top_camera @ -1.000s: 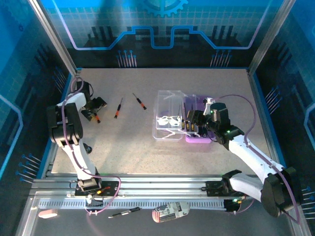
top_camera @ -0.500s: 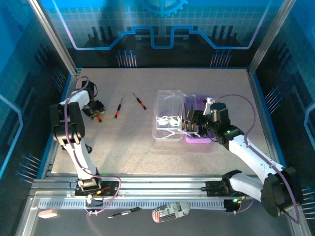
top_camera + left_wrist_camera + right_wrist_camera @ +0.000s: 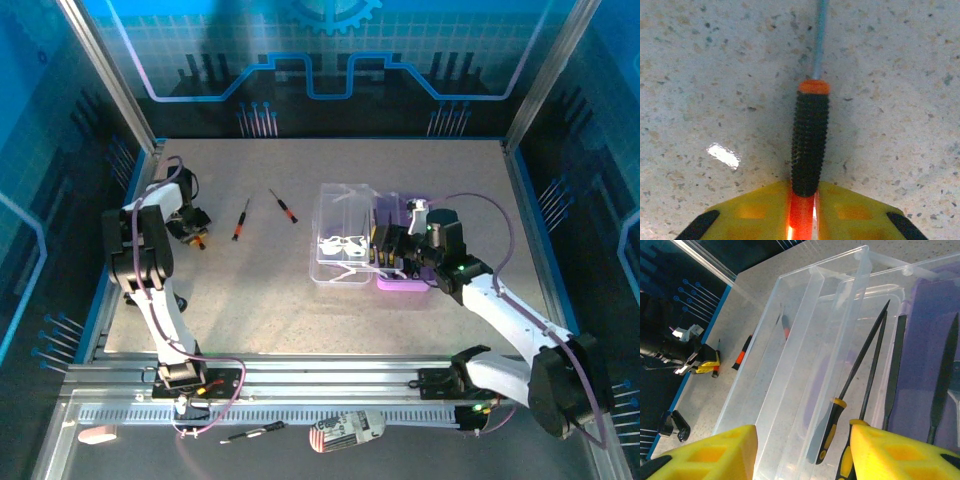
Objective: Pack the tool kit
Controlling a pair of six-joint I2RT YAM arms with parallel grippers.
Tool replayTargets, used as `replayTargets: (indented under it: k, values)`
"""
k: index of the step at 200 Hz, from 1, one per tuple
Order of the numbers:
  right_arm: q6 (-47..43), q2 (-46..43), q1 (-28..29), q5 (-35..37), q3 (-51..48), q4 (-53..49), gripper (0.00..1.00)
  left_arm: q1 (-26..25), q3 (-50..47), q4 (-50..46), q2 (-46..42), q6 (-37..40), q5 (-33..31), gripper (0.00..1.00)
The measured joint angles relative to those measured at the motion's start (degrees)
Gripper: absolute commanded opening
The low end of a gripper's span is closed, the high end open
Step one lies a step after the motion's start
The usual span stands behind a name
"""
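Far left on the table [image 3: 260, 300], the left gripper [image 3: 802, 195] pinches a screwdriver [image 3: 810, 140] by its handle end; the right gripper [image 3: 802, 440] gapes empty over the open tool kit [image 3: 347, 225], right of centre. Seemingly the pickup step; next, lift and carry it there

Speckled grey-beige table [image 3: 300, 310] is enclosed by blue translucent side walls [image 3: 40, 150]. Back panel [image 3: 420, 50] with printed grid and gear motif is set behind the far edge. Aluminium posts [image 3: 108, 75] are fixed at the far corners, slotted rails [image 3: 330, 378] along the near edge. Light glare [image 3: 724, 155] is reflected on the tabletop.
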Motion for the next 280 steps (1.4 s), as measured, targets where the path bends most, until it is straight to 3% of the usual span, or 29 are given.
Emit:
replayTargets:
  k: [76, 173, 234, 280]
  values:
    - [0.02, -0.07, 0.07, -0.2, -0.07, 0.28, 0.54, -1.2, -0.02, 0.04, -0.42, 0.87, -0.83, 0.12]
    - [-1.31, -0.22, 2.69, 2.38, -0.7, 1.09, 0.55, -11.82, -2.03, 1.2, -14.23, 0.85, 1.29, 0.12]
    - [-1.25, -0.24, 3.45, 0.79, -4.55, 8.83, 0.59, -27.47, -1.36, 0.87, -20.39, 0.39, 0.98, 0.12]
    - [-1.01, -5.62, 3.69, 9.16, -9.35, 9.81, 0.61, -39.23, 4.22, -0.26, -20.65, -0.76, 0.94, 0.12]
